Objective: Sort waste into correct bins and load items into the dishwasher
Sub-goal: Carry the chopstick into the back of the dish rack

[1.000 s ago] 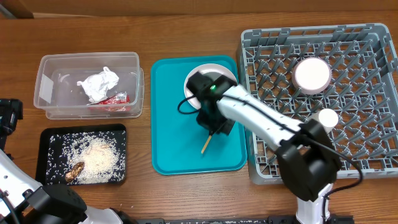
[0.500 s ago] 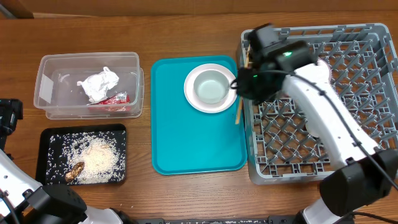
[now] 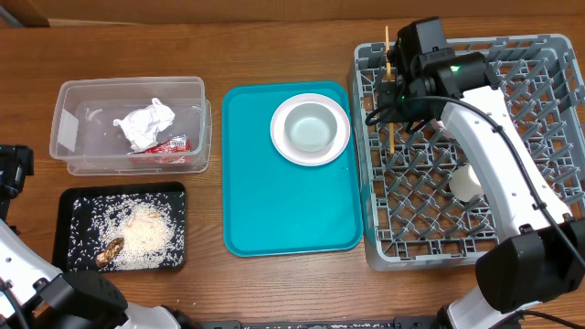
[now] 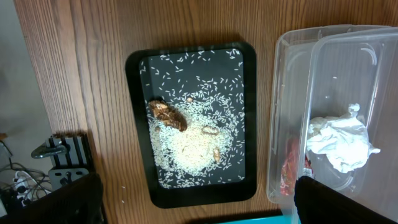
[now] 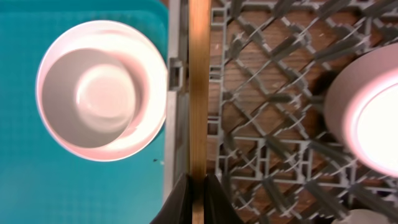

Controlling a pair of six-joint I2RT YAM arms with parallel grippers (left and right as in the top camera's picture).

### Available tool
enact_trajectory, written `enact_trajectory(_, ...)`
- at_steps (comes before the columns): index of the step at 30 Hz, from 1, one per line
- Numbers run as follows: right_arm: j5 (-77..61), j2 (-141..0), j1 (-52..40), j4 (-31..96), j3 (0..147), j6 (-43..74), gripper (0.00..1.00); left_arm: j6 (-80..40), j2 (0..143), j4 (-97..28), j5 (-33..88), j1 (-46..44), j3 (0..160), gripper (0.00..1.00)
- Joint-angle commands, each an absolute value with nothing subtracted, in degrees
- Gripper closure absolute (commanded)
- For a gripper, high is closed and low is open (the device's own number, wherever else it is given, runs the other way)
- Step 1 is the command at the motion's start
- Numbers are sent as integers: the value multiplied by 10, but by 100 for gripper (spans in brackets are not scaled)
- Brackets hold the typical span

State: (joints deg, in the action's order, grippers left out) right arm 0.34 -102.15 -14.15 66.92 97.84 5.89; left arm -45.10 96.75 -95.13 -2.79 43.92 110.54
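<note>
1. I see the dish rack (image 3: 539, 228) filling the right side of the table (image 3: 274, 55). Its left wall runs just beside the right edge of the teal tray (image 3: 274, 210), with only a sliver of wood between them.
2. On that tray the bowl (image 3: 311, 128) sits nested in the saucer (image 3: 279, 137) at the far right corner, and the saucer's rim is close to the tray's right edge. The rest of the teal surface is bare, which gives me the widest open patch in the middle of the scene.
3. At the left, the clear tub (image 3: 69, 100) holds the napkin (image 3: 144, 123) and the red wrapper (image 3: 169, 146). Toward the near edge, the black tray (image 3: 69, 206) carries the rice (image 3: 146, 233) and the brown scraps (image 3: 111, 251). A strip of wood separates tub from black tray, and another narrow strip separates the tub from the teal tray.
4. The right gripper (image 5: 199, 199) hangs over the rack's far left corner, its arm stretched across the rack from the near right. The cup (image 3: 468, 181) lies among the pegs just beside the forearm.
5. In the right wrist view the fingers are pinched tight on the chopstick (image 5: 199, 93), which runs straight out from them in line with the rack's left wall. I cannot tell whether it is one stick or two pressed together. The bowl is on one side of it and a white round dish (image 5: 367, 118) in the rack is on the other.
6. The left gripper (image 4: 198, 186) has its fingers spread wide with nothing between them. It is high above the black tray and the tub, touching neither.
</note>
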Motion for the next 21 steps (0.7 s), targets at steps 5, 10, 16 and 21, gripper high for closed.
enact_trajectory(5, 20, -1042, -136, 664, 982, 47, 65, -463, 963, -951, -34, 441, 1113, 0)
enact_trajectory(10, -26, -1042, -136, 664, 982, 47, 34, -463, 963, -951, -34, 441, 1113, 0)
enact_trajectory(16, -67, -1042, -138, 667, 982, 81, 20, -463, 963, -951, -34, 441, 1113, 0)
enact_trajectory(21, -128, -1042, -139, 673, 982, 121, 15, -463, 963, -951, -34, 441, 1113, 0)
